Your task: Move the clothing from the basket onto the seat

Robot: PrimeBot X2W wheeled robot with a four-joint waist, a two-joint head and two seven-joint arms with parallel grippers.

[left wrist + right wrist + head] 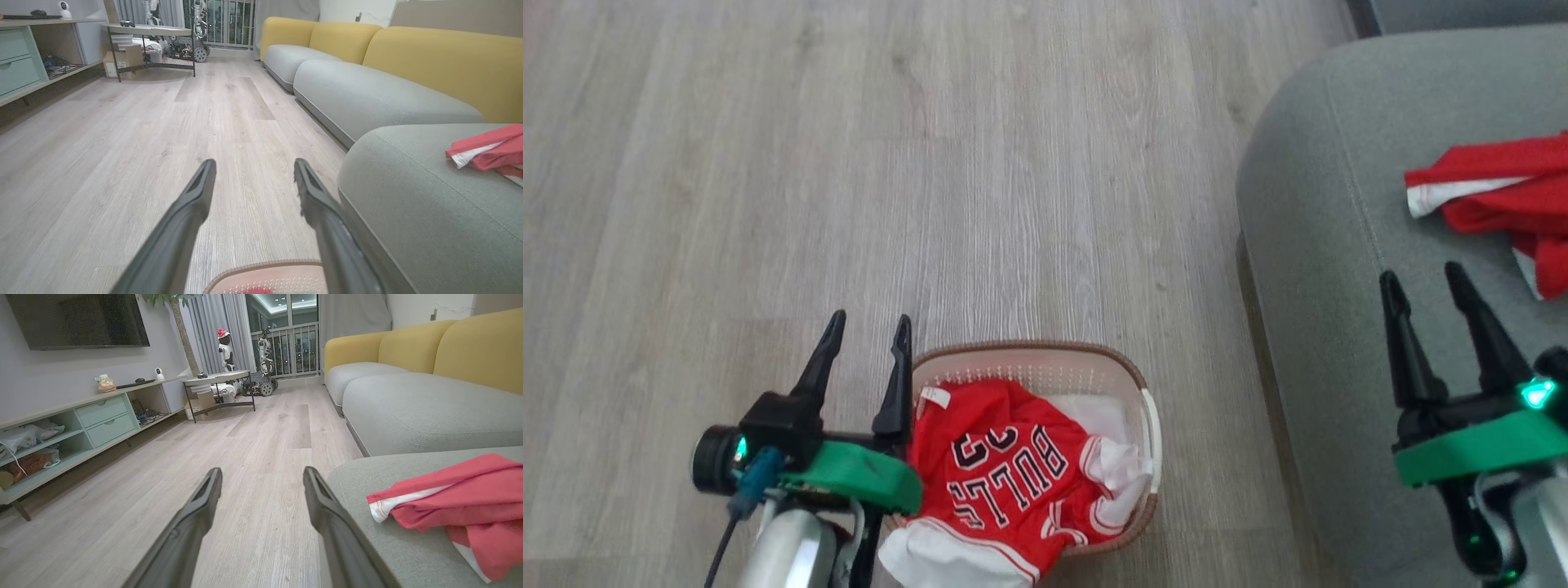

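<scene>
A red jersey (1005,482) lettered "BULLS" lies crumpled in the pinkish-beige basket (1147,408) on the floor, spilling over its near rim. My left gripper (867,327) hovers open just left of the basket, its fingers (192,204) empty; the basket's far rim (265,265) peeks in below them. Another red garment with white trim (1494,200) lies on the grey-green seat (1315,245) at the right. My right gripper (1425,286) stands open above the seat, near that garment (457,498), holding nothing.
Pale wood floor (849,163) stretches ahead and to the left. Further grey cushions with yellow backs (408,61) line the right side. A low shelf unit (81,420) and a small table (216,381) stand far off along the left wall.
</scene>
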